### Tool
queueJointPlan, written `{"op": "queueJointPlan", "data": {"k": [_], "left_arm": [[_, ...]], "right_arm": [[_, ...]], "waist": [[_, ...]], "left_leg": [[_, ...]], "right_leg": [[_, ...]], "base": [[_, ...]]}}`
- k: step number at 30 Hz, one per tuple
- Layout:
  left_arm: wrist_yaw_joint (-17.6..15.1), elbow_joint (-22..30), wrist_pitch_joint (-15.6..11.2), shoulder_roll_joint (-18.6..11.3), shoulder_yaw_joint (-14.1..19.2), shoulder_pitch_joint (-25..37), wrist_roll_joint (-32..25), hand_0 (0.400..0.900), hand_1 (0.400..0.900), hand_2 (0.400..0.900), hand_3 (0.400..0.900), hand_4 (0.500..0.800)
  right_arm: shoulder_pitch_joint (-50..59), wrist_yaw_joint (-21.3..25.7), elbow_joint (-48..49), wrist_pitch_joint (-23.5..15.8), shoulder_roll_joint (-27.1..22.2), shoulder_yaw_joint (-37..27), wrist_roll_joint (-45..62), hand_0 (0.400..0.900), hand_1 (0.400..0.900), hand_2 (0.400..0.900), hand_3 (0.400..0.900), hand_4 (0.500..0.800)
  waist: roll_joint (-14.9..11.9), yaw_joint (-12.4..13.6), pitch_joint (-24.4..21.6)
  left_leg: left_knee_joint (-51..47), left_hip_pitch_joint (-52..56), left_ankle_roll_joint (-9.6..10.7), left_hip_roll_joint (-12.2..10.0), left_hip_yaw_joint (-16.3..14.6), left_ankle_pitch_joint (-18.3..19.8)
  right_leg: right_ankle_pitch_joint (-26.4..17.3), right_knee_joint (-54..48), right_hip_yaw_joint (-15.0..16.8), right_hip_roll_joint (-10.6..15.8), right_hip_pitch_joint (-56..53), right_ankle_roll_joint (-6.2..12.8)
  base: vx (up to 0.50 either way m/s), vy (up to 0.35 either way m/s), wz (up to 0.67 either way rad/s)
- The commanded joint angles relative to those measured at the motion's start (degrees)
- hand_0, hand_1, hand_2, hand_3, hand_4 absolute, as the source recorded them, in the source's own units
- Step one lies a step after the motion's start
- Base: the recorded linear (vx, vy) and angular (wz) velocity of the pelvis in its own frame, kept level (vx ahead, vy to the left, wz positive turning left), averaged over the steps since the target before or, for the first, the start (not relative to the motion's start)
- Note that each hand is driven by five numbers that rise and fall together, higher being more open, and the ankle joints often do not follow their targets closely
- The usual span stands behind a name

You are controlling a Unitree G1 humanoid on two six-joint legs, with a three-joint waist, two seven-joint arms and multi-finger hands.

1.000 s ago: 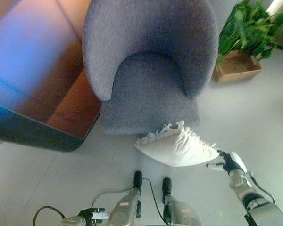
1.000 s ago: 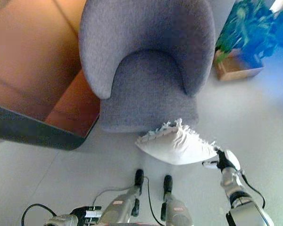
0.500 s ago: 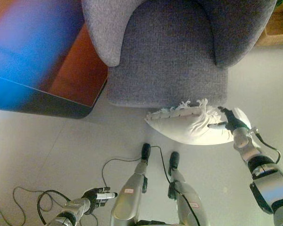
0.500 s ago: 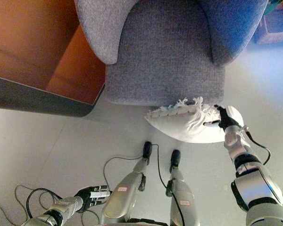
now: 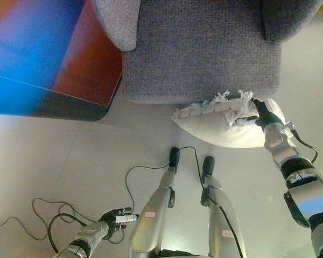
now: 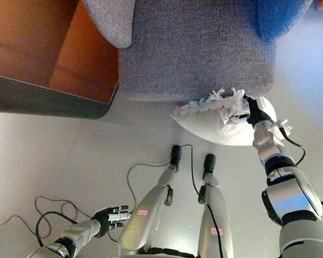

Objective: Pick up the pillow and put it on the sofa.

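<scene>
White and fringed, the pillow [image 5: 226, 122] has the right hand at its right end, the grip unclear, and is by the grey sofa's [image 5: 199, 48] front edge. Relaxed fingers are shown by the left hand [image 6: 111, 216], hanging low at lower left.

Brown wooden table [image 6: 70, 59] at left, pale floor [image 5: 54, 161]

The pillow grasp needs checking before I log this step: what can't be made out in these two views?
- Right hand: its fingers are at the pillow, but the grip is unclear in both views.
- Pillow's underside: hidden by its own bulk; contact with the floor cannot be told.
- Sofa: back and arms cut off by the top edge.
- Left hand: idle, low left.
</scene>
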State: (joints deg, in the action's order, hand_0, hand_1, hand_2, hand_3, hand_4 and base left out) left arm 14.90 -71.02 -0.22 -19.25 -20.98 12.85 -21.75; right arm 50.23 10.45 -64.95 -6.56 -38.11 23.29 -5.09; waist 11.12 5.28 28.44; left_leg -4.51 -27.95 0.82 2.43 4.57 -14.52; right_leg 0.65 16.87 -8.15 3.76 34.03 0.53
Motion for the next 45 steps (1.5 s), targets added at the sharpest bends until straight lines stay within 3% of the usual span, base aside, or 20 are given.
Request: {"op": "queueJointPlan", "data": {"k": [1,8,9,21,33,45], "left_arm": [[-0.9,-2.9,-0.2,1.3,-0.4,-1.2,-1.7,0.900,0.900,0.900,0.900,0.800],[-1.6,-2.4,-1.1,1.9,-0.5,-1.2,-2.1,0.900,0.900,0.900,0.900,0.800],[-1.6,-2.4,-1.2,1.7,-0.3,-1.4,-1.9,0.900,0.900,0.900,0.900,0.800],[-1.8,-2.7,-1.6,1.1,-0.2,-1.2,-1.9,0.900,0.900,0.900,0.900,0.800],[-2.1,-3.0,-1.3,0.9,0.0,-1.0,-1.2,0.900,0.900,0.900,0.900,0.800],[-1.7,-3.2,-0.4,-1.6,2.6,-2.1,2.8,0.900,0.900,0.900,0.900,0.800]], "right_arm": [[5.1,0.3,4.4,-1.0,-5.6,3.8,1.4,0.900,0.900,0.900,0.900,0.800],[7.5,-3.5,4.7,-1.0,-5.2,4.6,2.2,0.900,0.900,0.900,0.900,0.800],[7.8,-4.2,5.2,-0.1,-5.2,5.0,2.3,0.400,0.400,0.400,0.400,0.500],[8.1,-5.9,4.2,-1.2,-5.9,5.1,3.3,0.400,0.400,0.400,0.400,0.500],[7.6,-7.2,5.6,-2.8,-6.3,4.7,3.9,0.400,0.400,0.400,0.400,0.500],[3.4,-13.2,16.3,-6.8,-7.5,6.4,2.9,0.400,0.400,0.400,0.400,0.500]], "waist": [[1.2,1.0,1.4],[1.7,1.5,1.4],[1.6,1.6,1.4],[0.1,1.4,1.4],[-1.2,1.1,1.4],[-6.8,0.6,-0.1]], "left_leg": [[4.0,-0.8,-0.4,3.7,-0.8,5.1],[5.0,-2.6,-0.4,3.7,-0.5,5.1],[5.1,-2.7,-0.5,3.7,-0.5,5.1],[4.7,-1.7,-0.6,3.6,1.0,5.0],[4.6,0.2,-0.6,3.0,0.0,5.8],[3.2,10.4,-1.0,2.3,-0.8,8.4]], "right_leg": [[-0.6,-2.0,-0.1,-0.5,-0.7,0.81],[-0.4,-0.9,0.4,-0.5,1.3,0.69],[-0.4,-0.7,0.4,-0.6,1.5,0.62],[-1.3,-1.8,1.2,-1.5,0.6,0.73],[-1.4,-2.6,0.3,-1.0,-1.5,1.06],[-2.0,-6.2,-1.0,-0.5,-12.2,2.13]], "base": [[-0.04,0.030,-0.03],[-0.01,0.013,-0.01],[0.00,0.000,0.00],[-0.01,-0.006,-0.02],[0.00,0.001,-0.02],[0.04,-0.014,0.01]]}}
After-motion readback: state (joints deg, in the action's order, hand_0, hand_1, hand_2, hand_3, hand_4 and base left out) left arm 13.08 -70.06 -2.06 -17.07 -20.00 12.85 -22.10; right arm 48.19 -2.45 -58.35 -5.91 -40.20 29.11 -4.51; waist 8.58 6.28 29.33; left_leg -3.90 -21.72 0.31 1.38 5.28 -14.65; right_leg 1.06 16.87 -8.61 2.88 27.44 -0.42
